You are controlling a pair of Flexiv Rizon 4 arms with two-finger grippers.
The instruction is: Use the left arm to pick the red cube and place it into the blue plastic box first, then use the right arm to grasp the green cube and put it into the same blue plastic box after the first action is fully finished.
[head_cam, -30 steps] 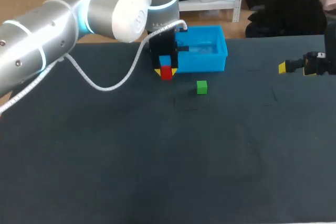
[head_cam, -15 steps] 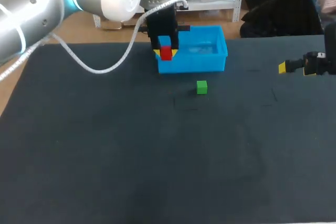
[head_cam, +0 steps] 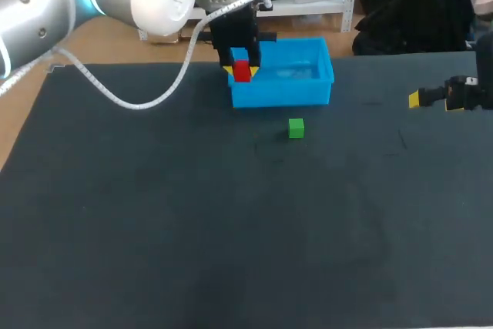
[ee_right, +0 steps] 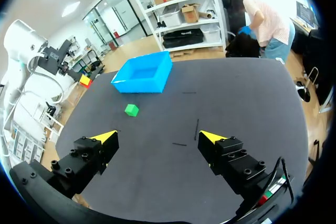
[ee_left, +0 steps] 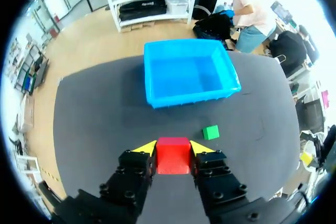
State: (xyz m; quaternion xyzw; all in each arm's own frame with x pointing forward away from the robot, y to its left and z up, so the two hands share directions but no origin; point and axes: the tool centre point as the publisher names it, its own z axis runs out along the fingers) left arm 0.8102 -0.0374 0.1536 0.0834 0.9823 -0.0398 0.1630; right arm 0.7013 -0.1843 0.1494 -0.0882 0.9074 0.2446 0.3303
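My left gripper (head_cam: pixel 243 72) is shut on the red cube (head_cam: pixel 243 72) and holds it in the air by the left end of the blue plastic box (head_cam: pixel 296 86). In the left wrist view the red cube (ee_left: pixel 172 155) sits between the yellow tips of the left gripper (ee_left: pixel 173 147), with the blue box (ee_left: pixel 189 77) ahead and empty. The green cube (head_cam: pixel 296 128) lies on the table just in front of the box; the green cube (ee_left: pixel 211 132) also shows beside the fingers. My right gripper (head_cam: pixel 431 99) stands open at the table's right edge; the right gripper (ee_right: pixel 157 137) has nothing between its fingers.
The dark table (head_cam: pixel 231 229) stretches wide in front of the box. A white cable (head_cam: pixel 146 102) loops down from my left arm over the table's back left part. In the right wrist view the blue box (ee_right: pixel 144 73) and green cube (ee_right: pixel 132 109) lie far ahead.
My left arm has lifted the red cube from above the table in front of the box's left corner up and back to the box's left end. The right arm has stayed still.
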